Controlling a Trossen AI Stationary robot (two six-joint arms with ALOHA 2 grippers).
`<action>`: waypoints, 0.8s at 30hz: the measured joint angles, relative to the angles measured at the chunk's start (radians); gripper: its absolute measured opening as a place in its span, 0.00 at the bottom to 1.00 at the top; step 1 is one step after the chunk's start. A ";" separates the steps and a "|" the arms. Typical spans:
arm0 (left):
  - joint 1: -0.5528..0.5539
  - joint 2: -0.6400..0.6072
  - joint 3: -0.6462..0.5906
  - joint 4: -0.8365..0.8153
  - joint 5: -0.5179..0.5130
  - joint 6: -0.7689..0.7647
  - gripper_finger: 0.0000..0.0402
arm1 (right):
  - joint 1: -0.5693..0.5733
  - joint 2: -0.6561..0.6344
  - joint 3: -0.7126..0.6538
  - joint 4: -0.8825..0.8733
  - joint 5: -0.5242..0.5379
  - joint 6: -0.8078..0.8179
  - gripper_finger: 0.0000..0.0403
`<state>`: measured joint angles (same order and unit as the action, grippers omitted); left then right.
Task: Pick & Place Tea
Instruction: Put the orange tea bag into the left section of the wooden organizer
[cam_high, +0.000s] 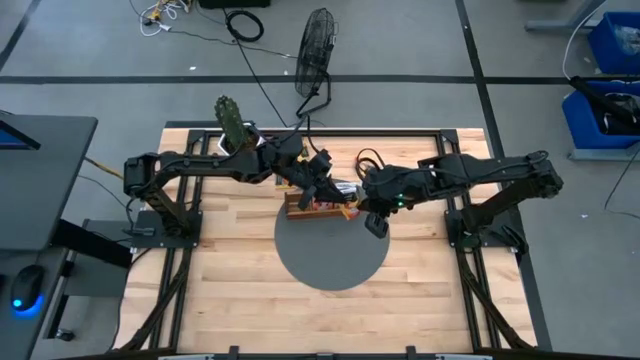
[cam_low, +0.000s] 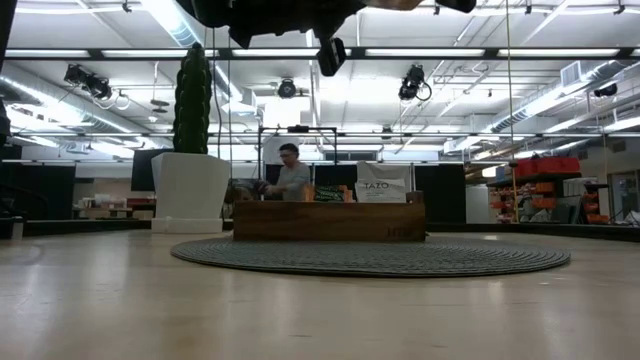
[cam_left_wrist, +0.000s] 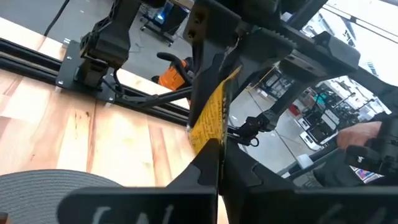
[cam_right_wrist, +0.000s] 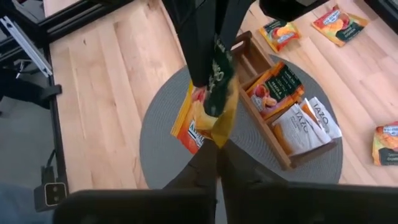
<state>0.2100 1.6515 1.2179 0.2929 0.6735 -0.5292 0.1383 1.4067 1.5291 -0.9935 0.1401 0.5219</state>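
One orange-yellow and dark green tea sachet (cam_right_wrist: 211, 118) hangs in the air above the grey round mat (cam_right_wrist: 155, 143), beside the wooden slotted tray (cam_right_wrist: 292, 158). Both grippers are shut on it. My left gripper (cam_left_wrist: 219, 146) reaches in from the table's left and my right gripper (cam_right_wrist: 219, 149) from the right; they meet over the tray (cam_high: 318, 206). Several more tea sachets stand in the tray's slots (cam_right_wrist: 280, 90). In the low view the tray (cam_low: 330, 220) rests on the mat, with both grippers high above it. My left gripper pinches one edge of the sachet (cam_left_wrist: 213, 132) between its two fingers, coming in about level from the table's left. The sachet stands on edge, lifted clear of the mat and tray. My right gripper pinches the sachet's opposite, lower end (cam_right_wrist: 217, 135) between its two fingers, slanting down from the table's right. The sachet runs from its fingertips up to the left gripper's dark fingers (cam_right_wrist: 202, 56).
Loose sachets lie on the bare wood beyond the tray (cam_right_wrist: 339, 18) (cam_right_wrist: 280, 31) (cam_right_wrist: 385, 144). A potted cactus (cam_high: 232, 120) stands at the table's far left. Black frame rails (cam_high: 300, 130) edge the table. A person (cam_low: 290, 175) shows in the room behind.
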 joint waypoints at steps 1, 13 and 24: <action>0.001 0.000 0.000 -0.007 0.000 0.000 0.01 | -0.002 0.000 0.000 -0.002 0.000 0.000 0.03; 0.056 -0.078 0.000 -0.406 -0.149 0.183 0.00 | -0.014 -0.001 0.000 -0.146 0.206 0.016 0.41; 0.074 -0.186 0.000 -0.742 -0.356 0.443 0.00 | -0.079 -0.001 0.000 -0.143 0.350 -0.034 0.52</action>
<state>0.2843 1.4657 1.2182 -0.4490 0.3171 -0.0860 0.0590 1.4055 1.5291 -1.1369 0.4904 0.4884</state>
